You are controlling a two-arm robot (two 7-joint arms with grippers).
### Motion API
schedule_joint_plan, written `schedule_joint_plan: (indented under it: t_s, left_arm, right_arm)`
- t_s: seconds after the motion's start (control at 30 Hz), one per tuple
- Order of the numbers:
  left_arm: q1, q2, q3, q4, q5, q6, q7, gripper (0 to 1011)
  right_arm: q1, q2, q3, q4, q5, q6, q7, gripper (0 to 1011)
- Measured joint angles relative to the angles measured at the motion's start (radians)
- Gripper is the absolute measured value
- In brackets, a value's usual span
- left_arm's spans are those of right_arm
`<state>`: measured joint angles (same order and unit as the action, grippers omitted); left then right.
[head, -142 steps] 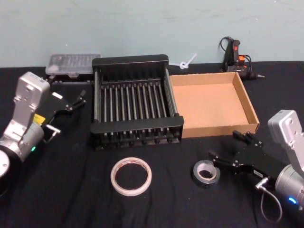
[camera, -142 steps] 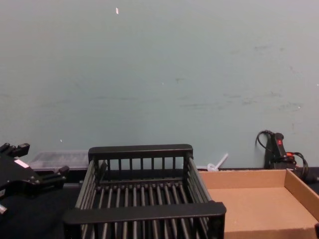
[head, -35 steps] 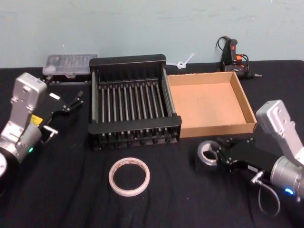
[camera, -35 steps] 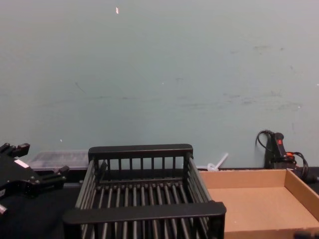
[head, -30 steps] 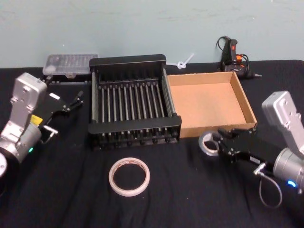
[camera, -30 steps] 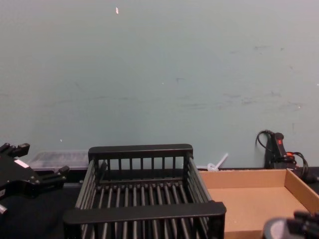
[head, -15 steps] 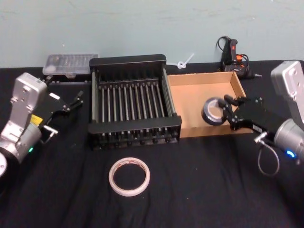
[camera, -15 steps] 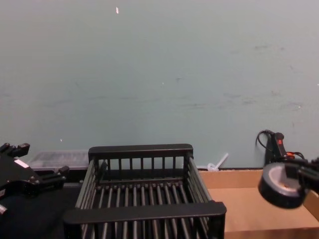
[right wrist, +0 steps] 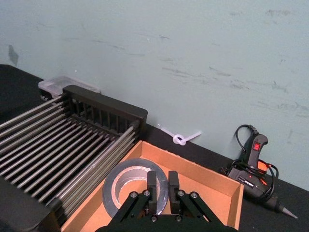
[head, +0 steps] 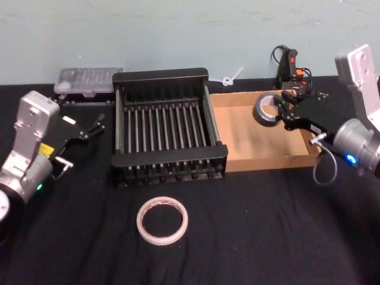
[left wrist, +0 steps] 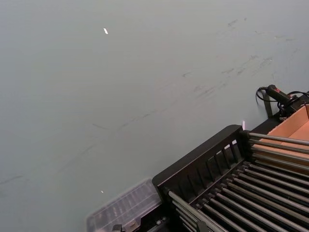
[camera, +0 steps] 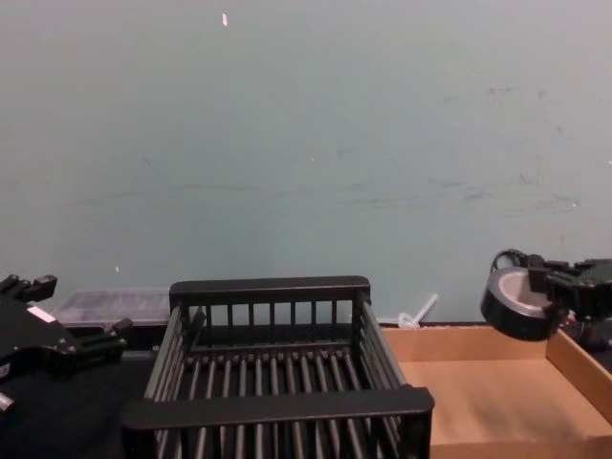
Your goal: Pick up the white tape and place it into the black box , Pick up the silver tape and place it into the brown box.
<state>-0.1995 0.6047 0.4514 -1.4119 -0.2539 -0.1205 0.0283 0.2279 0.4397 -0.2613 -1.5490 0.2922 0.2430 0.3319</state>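
Observation:
The silver tape [head: 267, 111] hangs in the air over the far part of the brown box [head: 270, 160], its hole facing upward. My right gripper [head: 284, 111] is shut on the roll's wall, one finger inside the core and one outside, as the right wrist view shows [right wrist: 160, 178]. In the chest view the roll [camera: 510, 304] floats above the tray's back wall. The white tape [head: 162, 220] lies flat on the black cloth in front of the black box [head: 169, 157]. My left gripper [head: 100, 123] rests open to the left of the crate, holding nothing.
A clear plastic case [head: 89, 79] sits behind the crate on the left. A glue gun with a cable [head: 291, 65] stands behind the tray, and a white plastic tie [head: 233, 77] lies near the wall. Black cloth covers the table's front.
My right gripper has lifted the silver tape from the cloth in front of the tray and carried it up and back over the brown box. The left arm has stayed put.

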Motion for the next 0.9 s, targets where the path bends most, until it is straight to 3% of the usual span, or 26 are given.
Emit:
schedule_joint_plan:
  t_s: [0.5,0.9]
  left_arm:
    - [0.0,0.0,0.0,0.0,0.0,0.0,0.0,1001]
    - [0.0,0.0,0.0,0.0,0.0,0.0,0.0,1001]
  right_arm:
    - [0.182,-0.098,-0.044,0.255,-0.021,0.047,-0.014,145]
    - [0.275,-0.164,-0.063,0.429,-0.053,0.043,-0.022,145]
